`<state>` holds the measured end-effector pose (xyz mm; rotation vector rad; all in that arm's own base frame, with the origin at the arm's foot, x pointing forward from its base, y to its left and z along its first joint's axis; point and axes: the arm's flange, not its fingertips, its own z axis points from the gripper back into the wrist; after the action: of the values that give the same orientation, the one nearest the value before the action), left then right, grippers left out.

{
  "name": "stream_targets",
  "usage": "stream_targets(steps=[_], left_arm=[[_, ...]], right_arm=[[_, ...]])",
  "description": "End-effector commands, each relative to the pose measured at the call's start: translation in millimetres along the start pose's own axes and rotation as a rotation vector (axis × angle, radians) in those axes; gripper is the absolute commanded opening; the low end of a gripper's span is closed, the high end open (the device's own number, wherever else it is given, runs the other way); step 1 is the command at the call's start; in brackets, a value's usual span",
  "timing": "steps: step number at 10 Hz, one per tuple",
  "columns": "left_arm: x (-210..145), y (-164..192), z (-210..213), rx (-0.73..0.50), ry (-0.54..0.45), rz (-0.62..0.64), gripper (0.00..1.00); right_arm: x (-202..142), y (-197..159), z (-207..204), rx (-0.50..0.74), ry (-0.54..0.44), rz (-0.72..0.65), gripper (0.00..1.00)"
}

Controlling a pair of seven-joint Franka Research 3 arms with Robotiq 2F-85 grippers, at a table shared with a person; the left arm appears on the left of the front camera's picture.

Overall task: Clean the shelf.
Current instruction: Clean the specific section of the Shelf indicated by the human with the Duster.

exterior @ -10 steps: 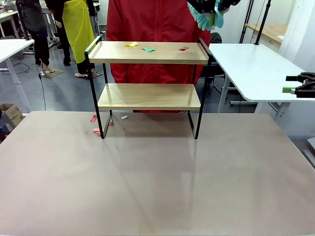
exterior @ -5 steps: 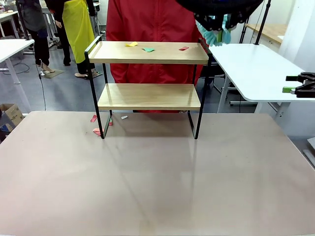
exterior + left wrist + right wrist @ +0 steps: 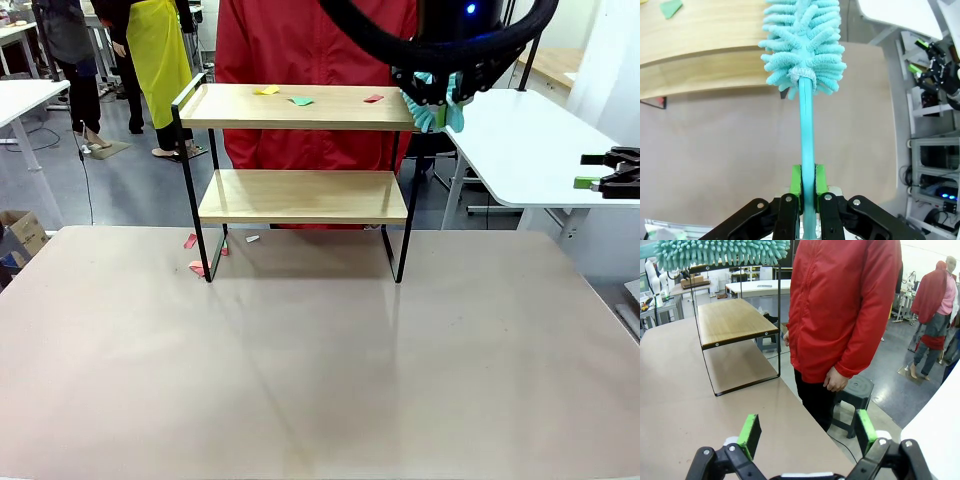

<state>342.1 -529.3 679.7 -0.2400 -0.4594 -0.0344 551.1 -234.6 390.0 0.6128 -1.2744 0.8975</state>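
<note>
standing at the 12 o'clock edge of the table, the shelf is seen upright, both boards level. three scraps, yellow, green and red, are noted on the top board. a few bits are seen on the table by the shelf's 9 o'clock leg. the left gripper is clenched on the handle of a teal duster. the fluffy head is held at the top board's 3 o'clock end; contact cannot be told. the right gripper is spread wide, nothing between its pads, and is pointed at the shelf's end. a person in a red jacket is seen behind the shelf, at 12 o'clock.
</note>
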Motion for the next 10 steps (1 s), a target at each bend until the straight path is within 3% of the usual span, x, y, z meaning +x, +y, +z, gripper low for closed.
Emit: stream_targets(steps=[1, 5, 10], left_arm=[[-7, 19, 7, 0.015, -0.014, 0.038, 0.13], [-3, 22, 4, 0.02, -0.044, 0.054, 0.13], [-2, 25, -13, -0.008, 0.046, 0.021, 0.13]], right_arm=[[3, 3, 0, 0.003, 0.003, 0.002, 1.0], [3, 3, 0, 0.003, 0.003, 0.002, 1.0], [3, 3, 0, 0.003, 0.003, 0.002, 1.0]])
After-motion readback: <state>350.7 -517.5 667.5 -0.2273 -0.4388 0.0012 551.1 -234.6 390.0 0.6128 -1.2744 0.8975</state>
